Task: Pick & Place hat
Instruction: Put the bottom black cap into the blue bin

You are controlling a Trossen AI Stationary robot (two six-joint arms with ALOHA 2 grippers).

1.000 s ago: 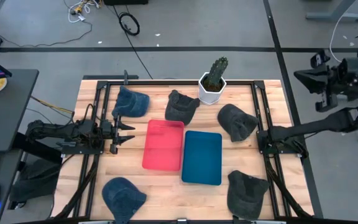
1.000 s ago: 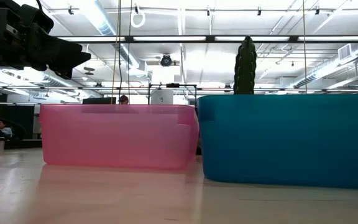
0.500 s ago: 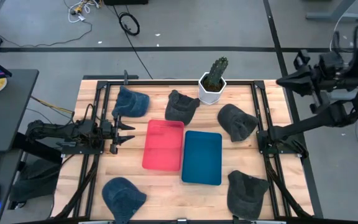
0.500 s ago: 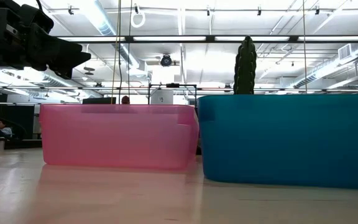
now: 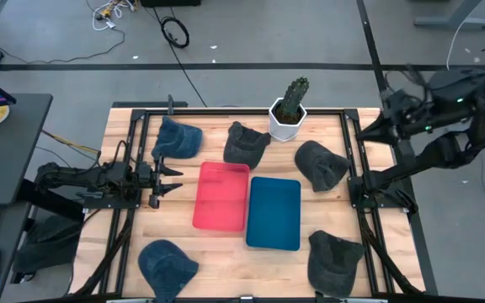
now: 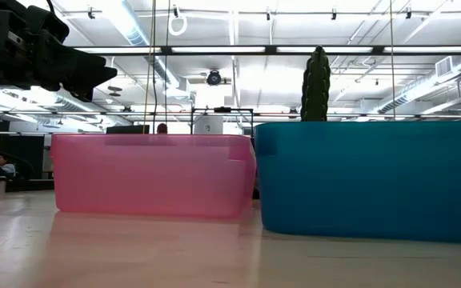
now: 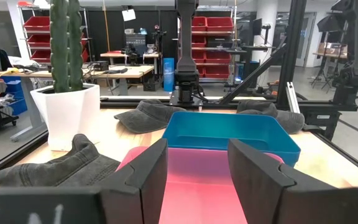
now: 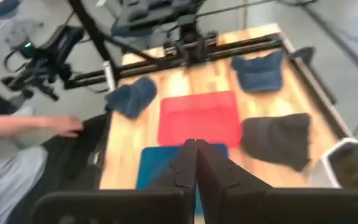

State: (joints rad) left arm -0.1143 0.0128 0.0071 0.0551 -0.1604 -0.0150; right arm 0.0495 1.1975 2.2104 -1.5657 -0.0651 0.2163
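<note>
Several hats lie flat on the wooden table: a blue one (image 5: 178, 139) and two dark grey ones (image 5: 245, 143) (image 5: 321, 164) toward the far side, with another blue one (image 5: 167, 265) and a dark grey one (image 5: 335, 263) near the front edge. A red bin (image 5: 221, 195) and a blue bin (image 5: 274, 212) stand side by side mid-table. My left gripper (image 5: 175, 178) (image 7: 197, 168) is open, low at the table's left, pointing at the red bin (image 7: 197, 186). My right gripper (image 5: 362, 133) (image 8: 196, 163) is shut, held high over the table's right rail.
A potted cactus (image 5: 290, 108) (image 7: 67, 50) stands at the far edge between the grey hats. Black rails (image 5: 352, 160) run along both sides of the table. In the right wrist view a person's hand (image 8: 61, 124) shows beyond the table edge. In the low view, the pink bin (image 6: 154, 172) and blue bin (image 6: 370, 180) block what lies behind.
My right arm has swung in from beyond the table's right side toward the left, bringing its gripper over the right rail. The left arm, hats and bins have stayed put.
</note>
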